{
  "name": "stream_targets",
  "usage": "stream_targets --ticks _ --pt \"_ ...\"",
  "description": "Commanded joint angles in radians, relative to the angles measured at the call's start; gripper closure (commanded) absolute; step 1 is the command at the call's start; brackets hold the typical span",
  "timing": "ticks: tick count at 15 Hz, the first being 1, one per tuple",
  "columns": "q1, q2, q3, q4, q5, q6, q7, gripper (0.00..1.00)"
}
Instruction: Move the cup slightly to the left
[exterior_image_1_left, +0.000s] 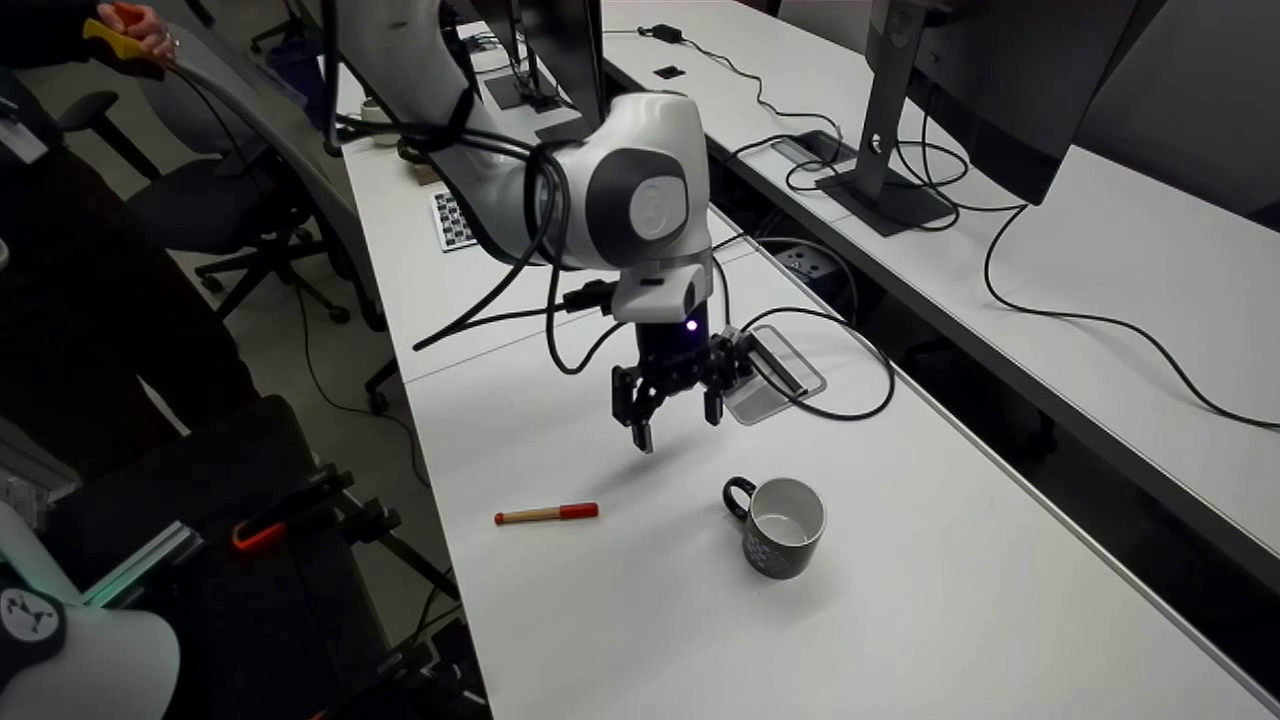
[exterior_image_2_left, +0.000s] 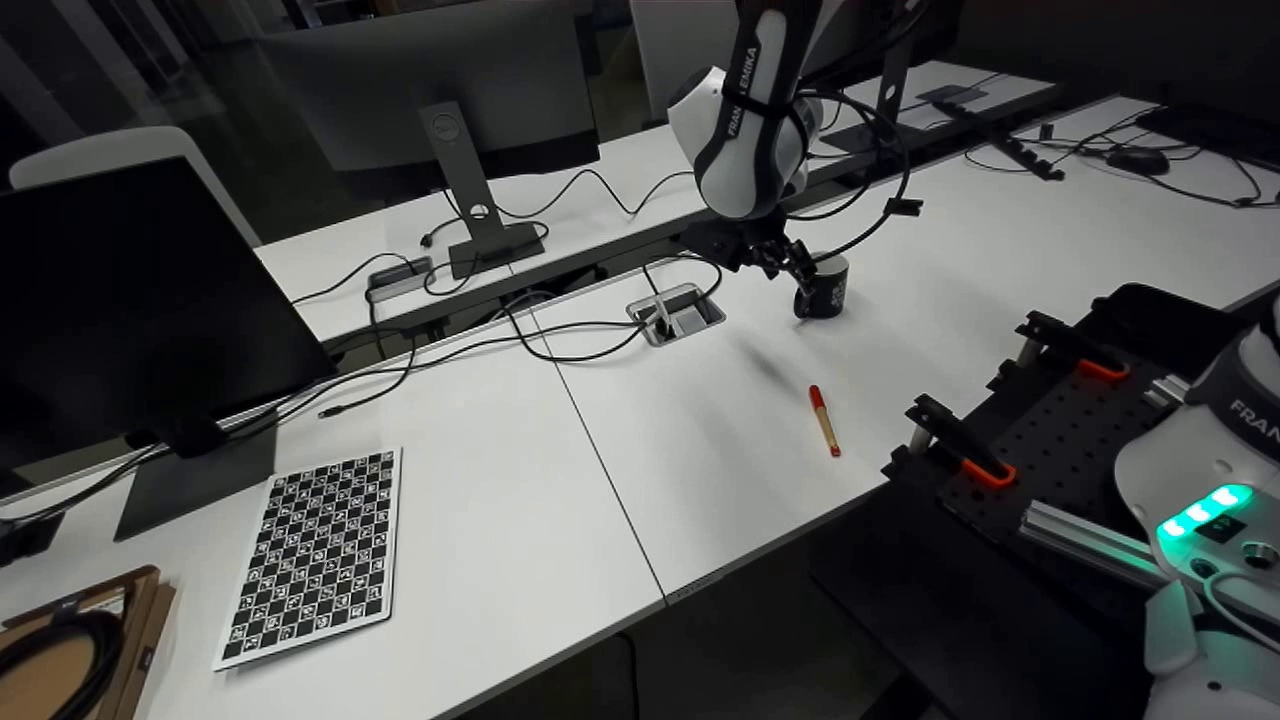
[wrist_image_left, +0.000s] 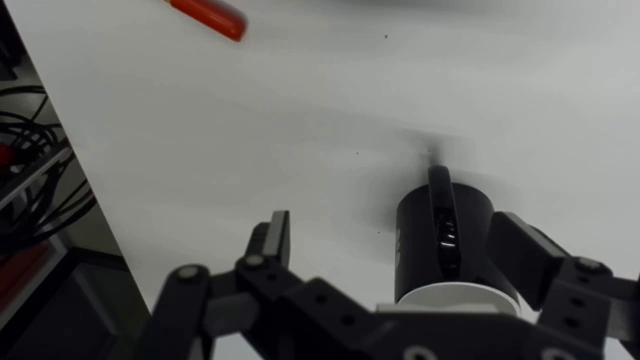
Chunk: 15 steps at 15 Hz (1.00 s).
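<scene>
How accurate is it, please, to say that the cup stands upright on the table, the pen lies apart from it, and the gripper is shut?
One thing is wrong: the gripper is open, not shut; the wrist view shows its jaws apart. The cup does stand upright on the table, and the pen lies apart from it.

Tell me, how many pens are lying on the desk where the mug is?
1. The pen lies close to an edge of the desk, on the handle side of the mug, not touching it. Others could be hidden behind the arm or a monitor.
</scene>
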Motion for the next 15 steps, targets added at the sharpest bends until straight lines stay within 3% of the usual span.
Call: stream_targets --ticks 1,9,15 --pt "0.012 0.066 -0.039 0.078 -0.004 -0.060 -0.004 0.00" --pt "0.007 0.048 -0.032 0.054 0.004 -0.046 -0.008 0.00" --pt "-0.005 0.109 -0.042 0.082 0.003 0.078 -0.015 0.00"
